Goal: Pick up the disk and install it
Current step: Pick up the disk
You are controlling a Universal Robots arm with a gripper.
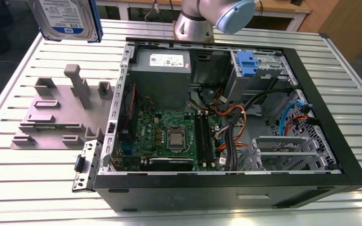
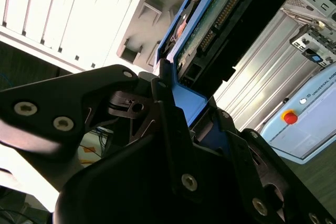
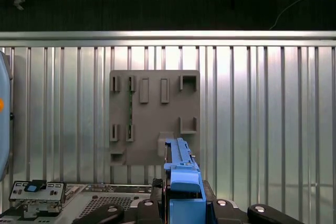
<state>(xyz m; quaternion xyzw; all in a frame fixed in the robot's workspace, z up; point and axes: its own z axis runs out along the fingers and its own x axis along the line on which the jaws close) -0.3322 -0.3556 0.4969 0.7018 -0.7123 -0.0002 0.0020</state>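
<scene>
Clamping one disk [image 1: 68, 18], the jaws hover above one grey fixture [image 1: 50, 117].

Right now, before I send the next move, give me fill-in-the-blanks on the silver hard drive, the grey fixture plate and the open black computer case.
1. The black gripper is shut on the ____ plastic bracket framing the silver hard drive.
2. The drive is held in the air ____ the slatted metal table, not resting on it.
3. The grey plastic fixture plate lies to the exterior view's ____ of the open black computer case.

Missing words: blue; above; left.
</scene>
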